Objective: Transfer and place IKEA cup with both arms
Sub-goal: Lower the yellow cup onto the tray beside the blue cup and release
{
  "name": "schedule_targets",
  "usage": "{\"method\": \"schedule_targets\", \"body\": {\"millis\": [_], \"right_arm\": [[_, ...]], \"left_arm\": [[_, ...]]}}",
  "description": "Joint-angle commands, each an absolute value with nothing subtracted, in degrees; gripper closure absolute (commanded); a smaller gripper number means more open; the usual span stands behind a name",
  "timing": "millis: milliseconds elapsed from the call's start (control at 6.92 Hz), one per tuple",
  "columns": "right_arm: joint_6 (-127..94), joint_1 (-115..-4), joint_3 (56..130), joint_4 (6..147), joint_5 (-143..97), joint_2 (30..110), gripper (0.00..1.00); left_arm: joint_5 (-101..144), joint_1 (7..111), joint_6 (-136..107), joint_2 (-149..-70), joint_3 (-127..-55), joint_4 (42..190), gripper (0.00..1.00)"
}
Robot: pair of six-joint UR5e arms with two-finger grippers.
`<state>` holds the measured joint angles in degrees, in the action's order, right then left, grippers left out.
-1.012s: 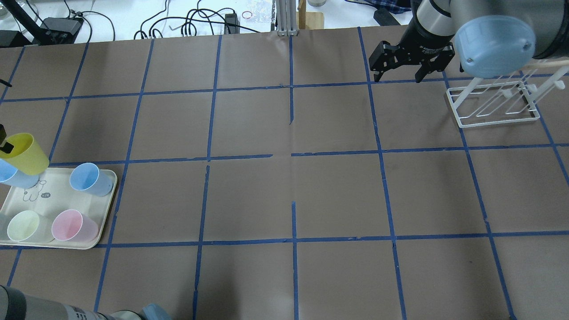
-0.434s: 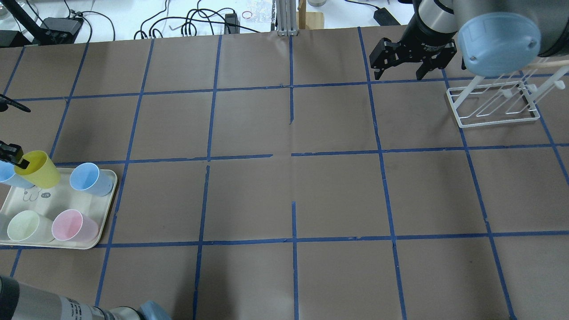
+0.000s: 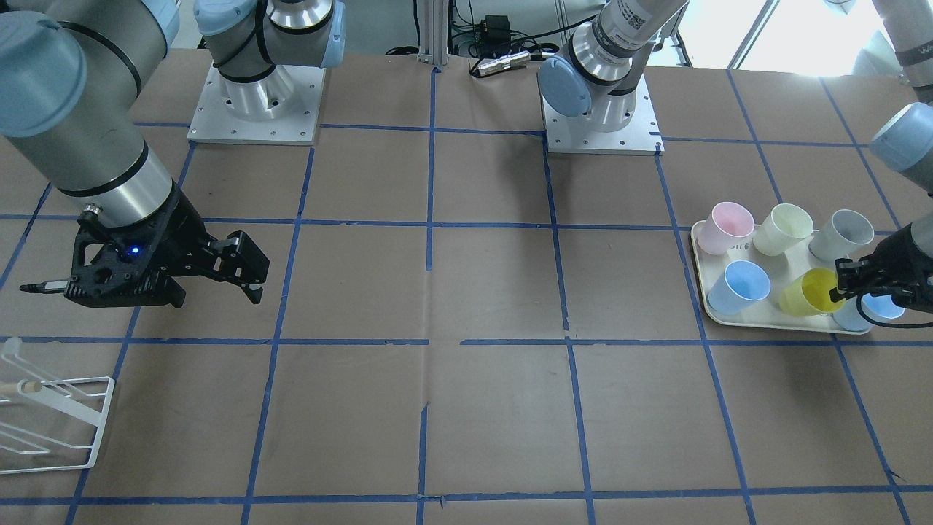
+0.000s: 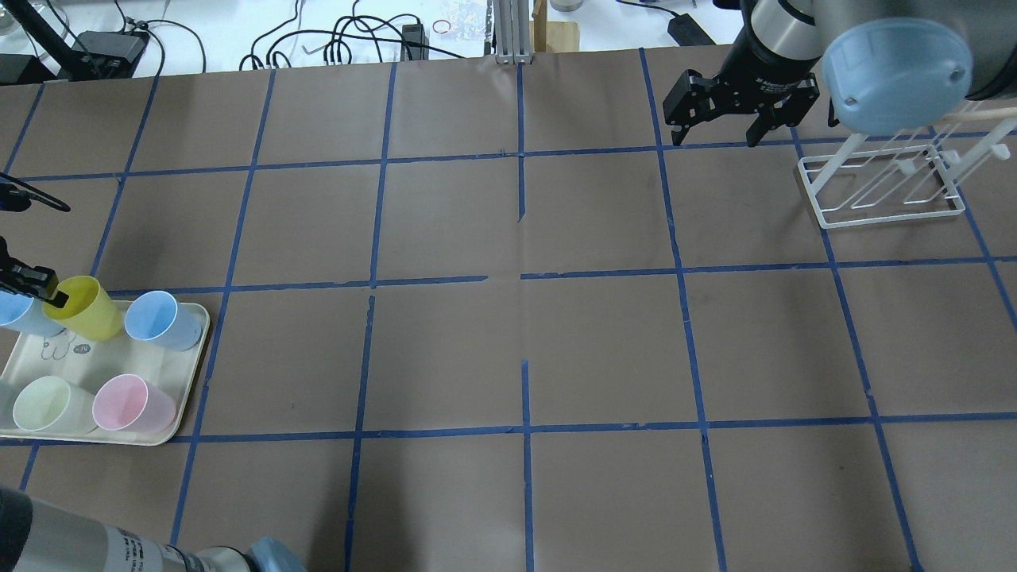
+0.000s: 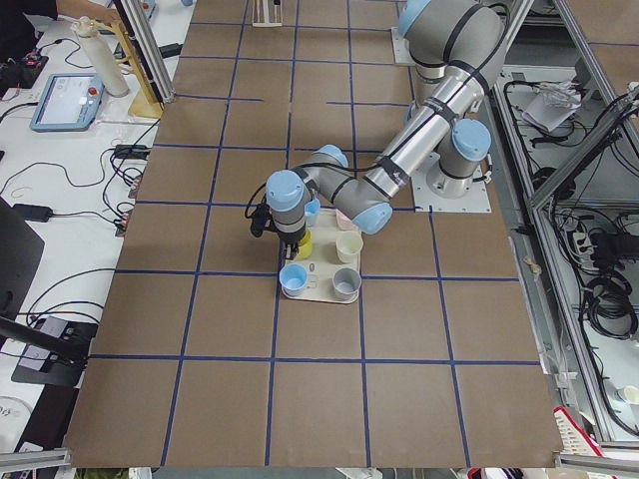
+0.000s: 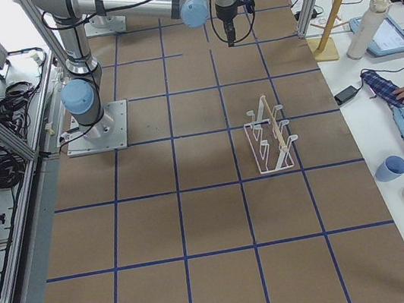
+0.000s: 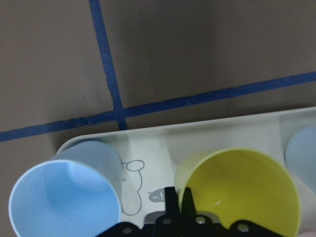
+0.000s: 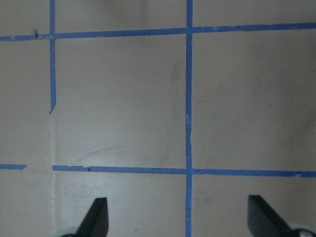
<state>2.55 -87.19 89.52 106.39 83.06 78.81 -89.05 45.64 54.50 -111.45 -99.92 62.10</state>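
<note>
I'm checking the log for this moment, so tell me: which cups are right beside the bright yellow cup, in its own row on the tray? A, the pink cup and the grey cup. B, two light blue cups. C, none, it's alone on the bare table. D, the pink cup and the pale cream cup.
B: on the tray, the yellow cup sits between two light blue cups, with the left gripper pinching its rim.

On my feed I see a cream tray (image 4: pixel 119 361) at one end of the brown table (image 4: pixel 508 342). It carries a light blue cup (image 4: pixel 159 319), a second light blue cup (image 4: pixel 17 314), a pink cup (image 4: pixel 131 403), a pale cream cup (image 4: pixel 48 405) and a grey cup (image 3: pixel 845 235). A white wire rack (image 4: pixel 882 187) stands well apart, across the blue tape grid (image 4: pixel 520 119).
</note>
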Motion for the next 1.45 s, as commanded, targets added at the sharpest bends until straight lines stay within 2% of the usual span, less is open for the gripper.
{"method": "schedule_targets", "body": {"millis": [0, 145, 289, 434, 578, 867, 1156, 1301], "right_arm": [[2.55, -87.10, 89.38, 105.82, 82.97, 78.84, 0.00], [2.46, -87.19, 89.30, 105.82, 82.97, 78.75, 0.00], [2.55, -87.10, 89.30, 105.82, 82.97, 78.75, 0.00], [2.55, -87.10, 89.30, 105.82, 82.97, 78.75, 0.00], [2.55, -87.10, 89.30, 105.82, 82.88, 78.84, 0.00], [2.46, -87.10, 89.30, 105.73, 82.09, 78.75, 0.00], [2.46, -87.10, 89.38, 105.73, 82.09, 78.75, 0.00], [2.46, -87.19, 89.38, 104.51, 82.96, 78.75, 0.00]], "left_arm": [[-88.51, 45.70, 54.49, -111.36, -100.72, 61.70, 1.00], [-88.51, 45.62, 54.75, -111.44, -100.81, 61.70, 1.00], [-88.59, 45.62, 54.93, -111.53, -100.81, 61.70, 0.83], [-88.68, 45.53, 54.84, -111.53, -101.25, 61.70, 0.54], [-88.59, 45.53, 54.84, -111.53, -101.51, 61.70, 0.21], [-88.86, 45.88, 53.97, -109.88, -100.11, 62.93, 0.10], [-88.77, 49.02, 46.63, -104.88, -96.52, 75.07, 0.07], [-89.20, 53.05, 40.32, -101.98, -94.94, 77.50, 0.00]]}}
